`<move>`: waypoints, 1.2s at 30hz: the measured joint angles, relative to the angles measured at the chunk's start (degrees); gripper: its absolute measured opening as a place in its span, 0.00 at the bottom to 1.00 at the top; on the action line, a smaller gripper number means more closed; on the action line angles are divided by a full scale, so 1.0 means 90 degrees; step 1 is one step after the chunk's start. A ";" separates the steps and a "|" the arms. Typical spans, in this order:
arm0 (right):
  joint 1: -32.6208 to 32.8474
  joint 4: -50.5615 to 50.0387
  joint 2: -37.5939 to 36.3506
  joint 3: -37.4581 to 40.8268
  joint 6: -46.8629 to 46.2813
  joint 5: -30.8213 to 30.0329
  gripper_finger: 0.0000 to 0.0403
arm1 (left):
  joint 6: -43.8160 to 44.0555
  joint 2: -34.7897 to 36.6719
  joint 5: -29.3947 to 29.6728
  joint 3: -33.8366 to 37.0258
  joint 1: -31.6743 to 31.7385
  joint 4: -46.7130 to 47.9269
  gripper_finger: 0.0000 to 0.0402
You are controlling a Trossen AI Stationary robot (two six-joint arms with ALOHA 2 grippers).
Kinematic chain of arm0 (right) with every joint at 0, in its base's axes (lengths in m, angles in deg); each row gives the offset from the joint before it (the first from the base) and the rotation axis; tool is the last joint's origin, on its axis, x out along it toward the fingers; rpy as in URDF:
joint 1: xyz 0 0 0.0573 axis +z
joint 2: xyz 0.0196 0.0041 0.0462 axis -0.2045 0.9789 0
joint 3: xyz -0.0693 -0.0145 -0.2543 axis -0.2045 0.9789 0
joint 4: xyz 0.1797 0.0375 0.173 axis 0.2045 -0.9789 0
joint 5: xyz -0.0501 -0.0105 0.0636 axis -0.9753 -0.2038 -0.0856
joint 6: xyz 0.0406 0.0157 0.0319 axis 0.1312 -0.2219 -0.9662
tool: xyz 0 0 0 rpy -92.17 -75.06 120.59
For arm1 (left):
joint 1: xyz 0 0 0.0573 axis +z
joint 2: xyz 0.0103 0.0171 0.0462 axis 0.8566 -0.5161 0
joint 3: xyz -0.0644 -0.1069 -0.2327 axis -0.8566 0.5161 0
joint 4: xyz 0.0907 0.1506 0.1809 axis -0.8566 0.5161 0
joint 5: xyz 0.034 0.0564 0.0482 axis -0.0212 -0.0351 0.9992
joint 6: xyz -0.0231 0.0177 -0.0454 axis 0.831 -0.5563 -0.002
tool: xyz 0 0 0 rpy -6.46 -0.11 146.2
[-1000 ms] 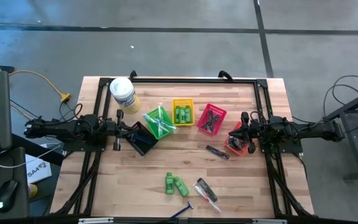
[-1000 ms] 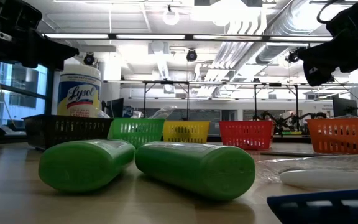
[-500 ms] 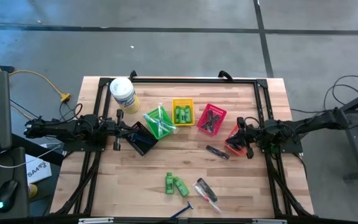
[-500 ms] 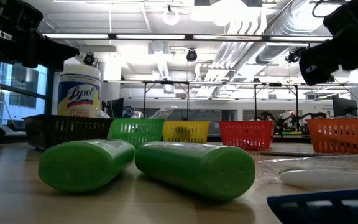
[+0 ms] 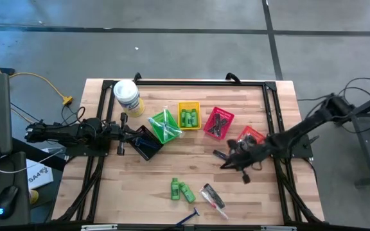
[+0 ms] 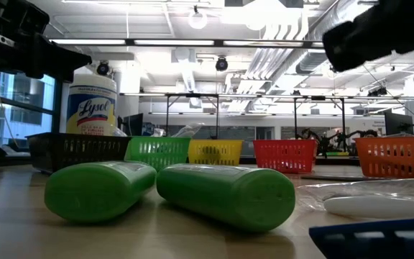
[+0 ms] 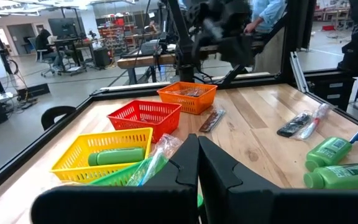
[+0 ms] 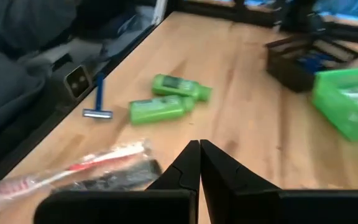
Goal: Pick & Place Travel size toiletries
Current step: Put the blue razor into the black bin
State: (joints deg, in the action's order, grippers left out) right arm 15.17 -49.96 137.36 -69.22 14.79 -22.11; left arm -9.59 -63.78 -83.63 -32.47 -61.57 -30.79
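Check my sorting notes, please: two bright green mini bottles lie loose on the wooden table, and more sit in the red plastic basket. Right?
Not quite. The basketed green bottles sit in the yellow plastic basket, not the red one, as the high view shows. Two bright green mini bottles do lie loose on the wooden table.

Light: bright, even, from ceiling lamps [image 6: 198,19] overhead.
Shadows: faint, soft, short on the surface [image 5: 172,167].
Glare: mild sheen on green bottles [image 6: 225,194].
Blur: right wrist view smeared throughout; right arm [image 6: 379,32] dark and blurred in low view.
Focus: nearest razor handle [image 6: 372,241] soft.
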 joint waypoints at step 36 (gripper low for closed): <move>0.1643 -0.0532 0.5990 -0.5094 -0.2202 -0.0536 0.17 | 0.0971 -0.0002 -0.0017 -0.0005 0.0000 0.0277 0.00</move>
State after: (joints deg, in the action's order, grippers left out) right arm 29.96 -54.75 191.27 -115.07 -5.03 -26.94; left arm -0.85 -63.80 -83.78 -32.51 -61.57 -28.30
